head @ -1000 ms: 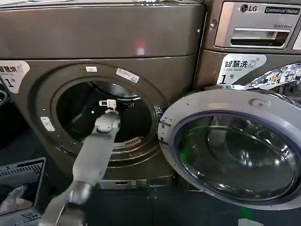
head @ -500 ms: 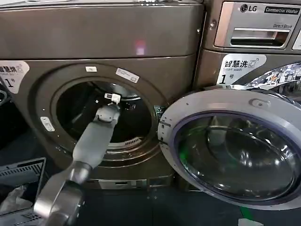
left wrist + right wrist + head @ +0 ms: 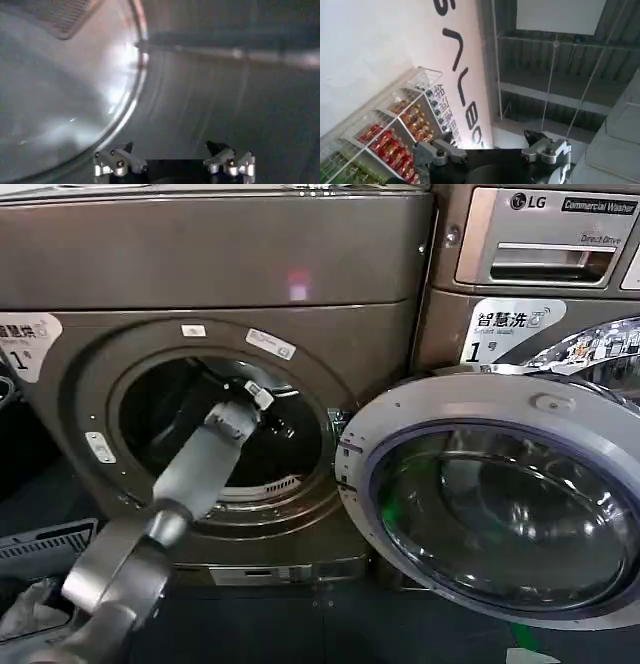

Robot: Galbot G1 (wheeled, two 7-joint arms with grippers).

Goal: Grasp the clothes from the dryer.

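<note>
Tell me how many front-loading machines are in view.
2. The dryer stands on the left, with the left pincer in its drum; the LG washer stands on the right behind the open door.

You see the dryer (image 3: 230, 274) standing on the dark floor (image 3: 330, 624), beside it the LG washer (image 3: 530, 254); a dark basket (image 3: 45, 549) sits at the floor's left.
</note>
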